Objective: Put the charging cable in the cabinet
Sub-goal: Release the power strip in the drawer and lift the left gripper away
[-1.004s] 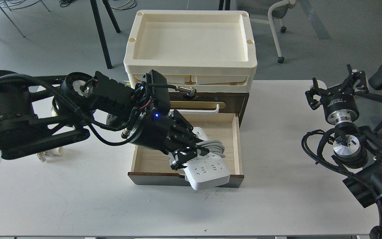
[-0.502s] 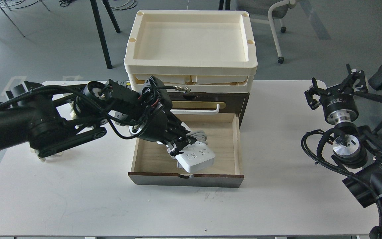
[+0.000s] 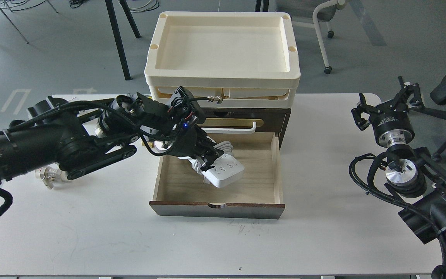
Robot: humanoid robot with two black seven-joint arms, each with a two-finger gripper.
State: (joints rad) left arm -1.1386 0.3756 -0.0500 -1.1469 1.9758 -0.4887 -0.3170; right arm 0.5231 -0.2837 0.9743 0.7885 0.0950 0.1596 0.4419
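1. Table [image 3: 91, 236]: we see a white top with rounded far corners, bare across its near part, faintly scuffed at mid-front.
2. Small pale part [image 3: 49, 178]: we find it on the table at the left; we cannot tell what it is.
3. Floor [image 3: 393, 50]: grey, beyond the table.
4. Chair [image 3: 323, 23]: white frame on castors, standing on the floor at upper right; we see only part of it.
5. Dark legs [image 3: 117, 38]: two slanting legs on the floor at upper left.
6. Cables [image 3: 141, 5]: loose loops on the floor near those legs, at the top edge.
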